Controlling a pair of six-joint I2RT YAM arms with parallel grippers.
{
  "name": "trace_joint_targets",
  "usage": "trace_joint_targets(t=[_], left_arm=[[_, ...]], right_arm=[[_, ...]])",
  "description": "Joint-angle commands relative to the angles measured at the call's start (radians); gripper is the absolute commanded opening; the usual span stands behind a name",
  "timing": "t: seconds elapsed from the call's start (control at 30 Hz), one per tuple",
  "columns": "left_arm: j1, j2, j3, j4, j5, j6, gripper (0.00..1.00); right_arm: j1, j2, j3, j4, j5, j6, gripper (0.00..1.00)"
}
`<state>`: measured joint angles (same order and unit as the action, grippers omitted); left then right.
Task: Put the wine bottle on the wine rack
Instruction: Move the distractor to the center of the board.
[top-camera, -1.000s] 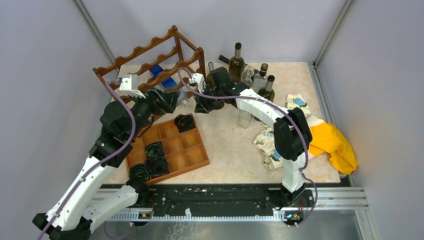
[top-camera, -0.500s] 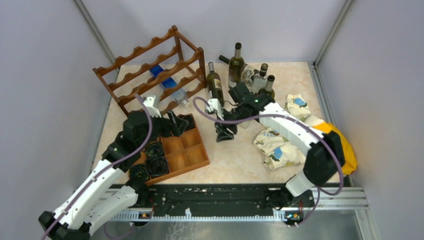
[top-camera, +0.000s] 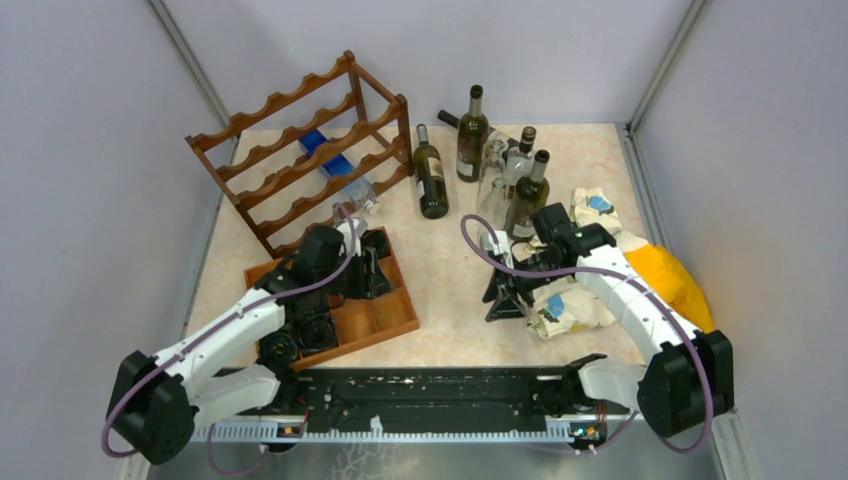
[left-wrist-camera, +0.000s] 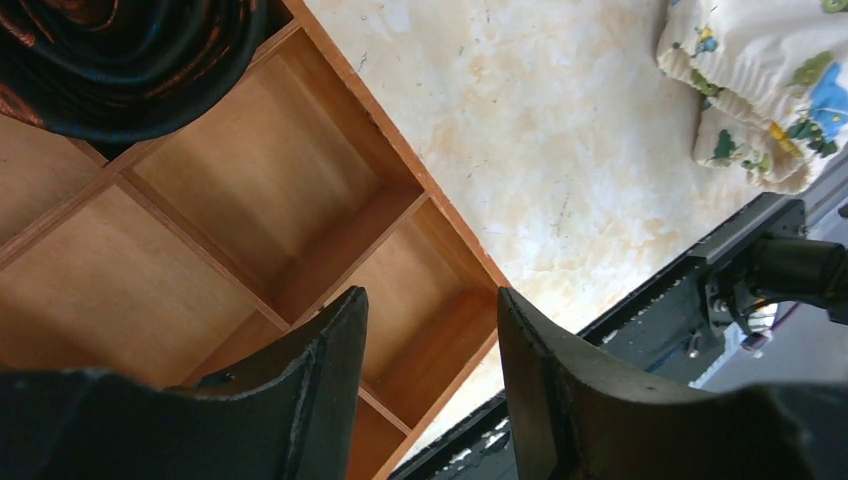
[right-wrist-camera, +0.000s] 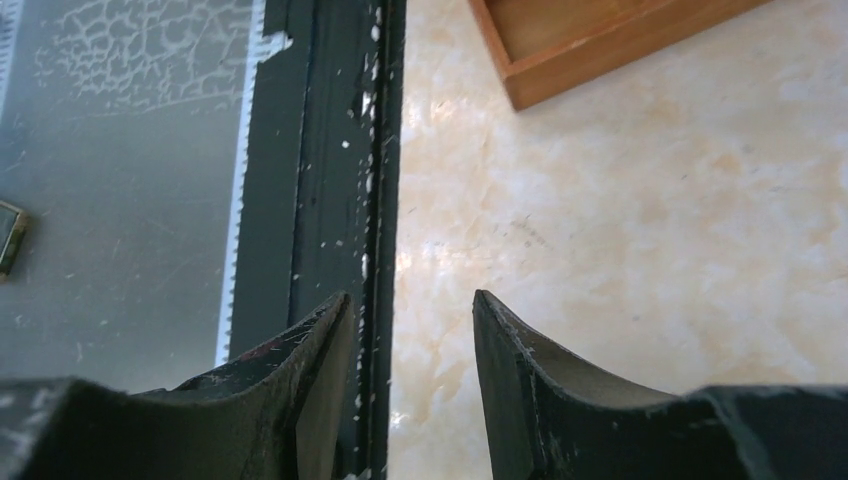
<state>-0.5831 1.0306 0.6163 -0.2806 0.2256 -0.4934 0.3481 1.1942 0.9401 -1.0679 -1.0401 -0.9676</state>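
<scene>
Both grippers hovering empty, bottle off the rack
The left gripper (left-wrist-camera: 430, 298) is hanging released over the compartment tray (top-camera: 395, 312) and the right gripper (right-wrist-camera: 412, 300) is gaping over the table (right-wrist-camera: 650, 200). The wine bottle (top-camera: 430, 182) is lying beside the wine rack (top-camera: 404, 125), with 3 upright bottles (top-camera: 472, 125) crowding nearby.

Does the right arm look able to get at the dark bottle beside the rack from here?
Probably yes. The right gripper is open and empty, and bare table lies between it and the dark bottle; the other bottles stand off to the right. It points away, though.
</scene>
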Motion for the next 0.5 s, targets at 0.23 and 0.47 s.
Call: trace_joint_targets(t=[0.23,0.47], left_arm=[[-0.04,0.21,0.041,0.076,0.009,0.069,0.68],[-0.079,0.388,0.143,0.11,-0.011,0.058,0.66]], right_arm=[[-0.106,-0.149,-0.19,0.174,-0.013,0.069,0.47],[-0.115,-0.208,-0.246,0.23,-0.004,0.093,0.48]])
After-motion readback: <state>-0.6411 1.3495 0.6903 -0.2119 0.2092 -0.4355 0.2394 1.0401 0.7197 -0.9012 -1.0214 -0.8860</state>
